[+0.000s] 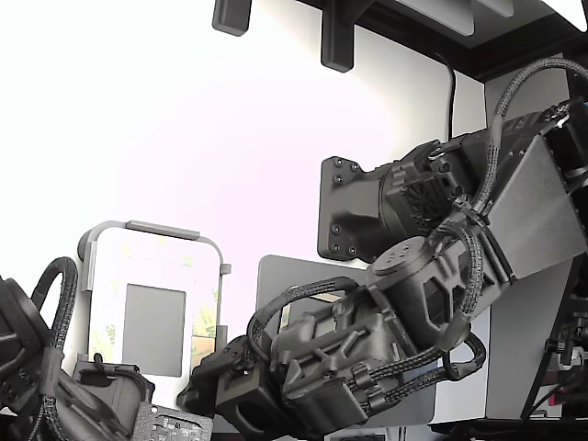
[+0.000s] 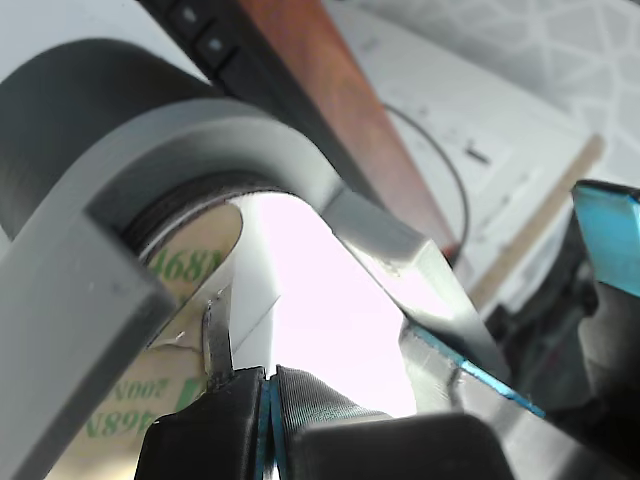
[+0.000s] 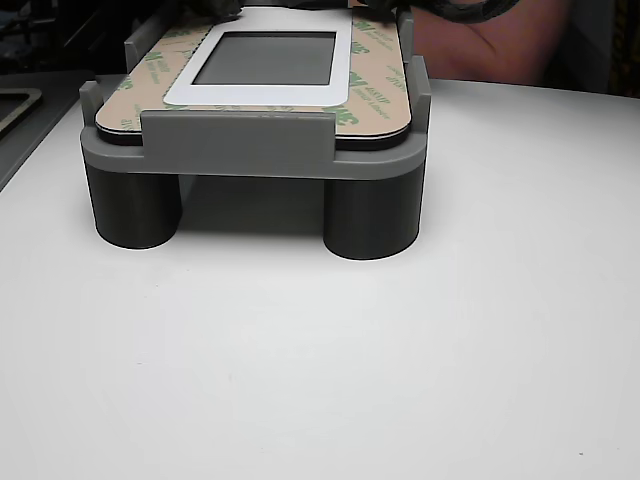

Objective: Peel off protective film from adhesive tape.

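protective film (image 2: 175, 330) | claw (image 2: 268, 400) pinching its lifted corner | grey fixture (image 3: 250, 150) walls close around

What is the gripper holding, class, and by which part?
The gripper is shut on a lifted corner of the protective film, at the rounded corner of the white panel.

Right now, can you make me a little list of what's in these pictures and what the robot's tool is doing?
Holder: grey fixture on round legs, standing on the white table
Part in holder: flat panel with a dark grey window
Protective film: pale-yellow liner with green print, lying along the panel's edges
Tool: black tips closed together at the liner's edge, next to a lifted corner; whether film is pinched cannot be told
Arm: black arm reaching down toward the holder
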